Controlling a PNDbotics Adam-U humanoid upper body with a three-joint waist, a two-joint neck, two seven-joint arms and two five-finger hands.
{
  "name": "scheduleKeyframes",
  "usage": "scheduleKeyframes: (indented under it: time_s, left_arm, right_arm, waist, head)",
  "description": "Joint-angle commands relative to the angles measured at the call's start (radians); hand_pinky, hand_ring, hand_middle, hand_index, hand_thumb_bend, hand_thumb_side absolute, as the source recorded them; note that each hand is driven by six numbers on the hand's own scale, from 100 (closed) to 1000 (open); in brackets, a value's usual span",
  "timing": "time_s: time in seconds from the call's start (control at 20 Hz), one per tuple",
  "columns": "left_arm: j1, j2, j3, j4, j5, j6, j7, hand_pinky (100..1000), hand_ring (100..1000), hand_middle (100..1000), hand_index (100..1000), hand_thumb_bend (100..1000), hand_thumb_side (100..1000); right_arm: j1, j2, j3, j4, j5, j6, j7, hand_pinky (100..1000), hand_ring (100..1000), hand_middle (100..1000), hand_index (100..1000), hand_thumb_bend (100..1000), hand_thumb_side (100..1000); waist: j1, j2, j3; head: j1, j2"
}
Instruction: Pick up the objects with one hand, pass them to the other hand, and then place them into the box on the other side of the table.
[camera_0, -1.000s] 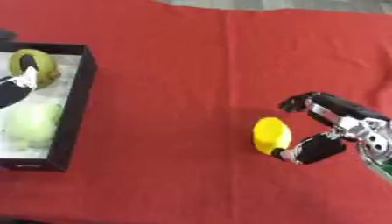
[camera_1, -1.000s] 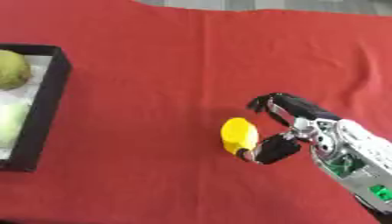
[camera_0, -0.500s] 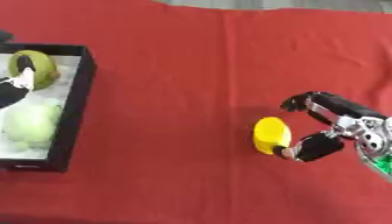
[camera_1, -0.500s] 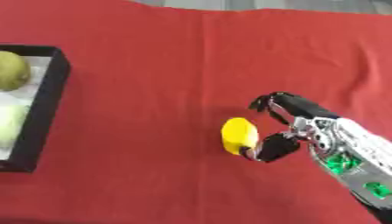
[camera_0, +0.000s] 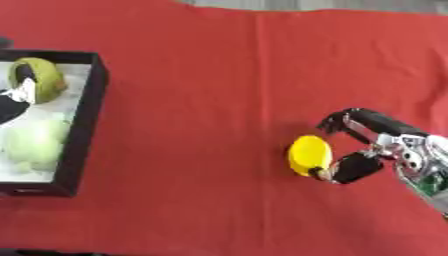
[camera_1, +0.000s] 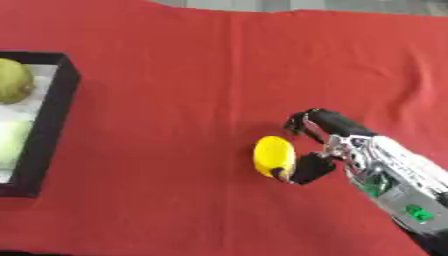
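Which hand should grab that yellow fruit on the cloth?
The right hand: it is already beside the yellow fruit, thumb at its lower edge, fingers curled above but not closed. The left hand shows in neither view.

Both head-mounted eyes look steeply down at the red surface (camera_0: 201, 75) from close range. Views overlap almost entirely. The right eye crops more of the box (camera_1: 54, 125) at left.

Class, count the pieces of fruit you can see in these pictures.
3: a yellow fruit on the cloth by the right hand, an olive-green fruit and a pale-green fruit in the box. More may be hidden.
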Motion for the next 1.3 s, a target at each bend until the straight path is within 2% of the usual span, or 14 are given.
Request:
scheduleKeyframes:
  time_s: [0.05, 0.15, 0.4, 0.5, 0.85, 1.15, 1.3]
  left_arm:
    - [-0.003, 0.023, 0.007, -0.013, -0.004, 0.000, -0.002, 788, 758, 699, 783, 100, 300]
    - [-0.002, 0.023, 0.008, -0.013, -0.004, 0.000, -0.001, 787, 758, 698, 781, 100, 300]
    - [0.004, 0.025, 0.009, -0.013, -0.005, -0.001, 0.000, 786, 758, 698, 779, 100, 295]
    - [0.005, 0.026, 0.010, -0.013, -0.005, 0.000, 0.001, 786, 757, 698, 779, 100, 295]
    - [0.009, 0.029, 0.011, -0.013, -0.005, 0.000, 0.001, 786, 758, 698, 778, 100, 294]
    - [0.010, 0.030, 0.012, -0.013, -0.006, -0.002, 0.002, 786, 758, 698, 778, 100, 292]
    - [0.010, 0.029, 0.012, -0.013, -0.005, -0.003, 0.001, 786, 757, 696, 777, 100, 295]
  right_arm:
    - [-0.007, -0.006, -0.002, -0.004, 0.029, 0.171, 0.154, 925, 842, 695, 781, 492, 250]
    - [-0.006, -0.011, -0.003, -0.019, 0.058, 0.171, 0.139, 920, 830, 673, 742, 478, 228]
    - [-0.010, -0.030, -0.020, -0.087, 0.125, 0.171, 0.122, 885, 757, 584, 639, 410, 100]
    - [-0.018, -0.036, -0.030, -0.105, 0.131, 0.171, 0.127, 878, 747, 572, 621, 398, 100]
    - [-0.049, -0.046, -0.044, -0.110, 0.082, 0.171, 0.111, 869, 721, 552, 592, 388, 100]
    - [-0.065, -0.055, -0.059, -0.110, 0.012, 0.171, 0.075, 860, 709, 533, 566, 338, 100]
    - [-0.074, -0.050, -0.085, -0.110, -0.018, 0.171, 0.035, 852, 702, 529, 560, 299, 100]
  waist:
    - [0.017, -0.058, 0.002]
    - [0.017, -0.058, 0.001]
    - [0.016, -0.060, 0.000]
    - [0.016, -0.061, -0.002]
    - [0.015, -0.064, -0.003]
    - [0.016, -0.064, -0.005]
    - [0.018, -0.064, -0.007]
  head:
    - [-0.001, 0.006]
    - [0.000, 0.006]
    - [0.003, 0.006]
    - [0.004, 0.006]
    - [0.006, 0.006]
    - [0.007, 0.006]
    - [0.009, 0.006]
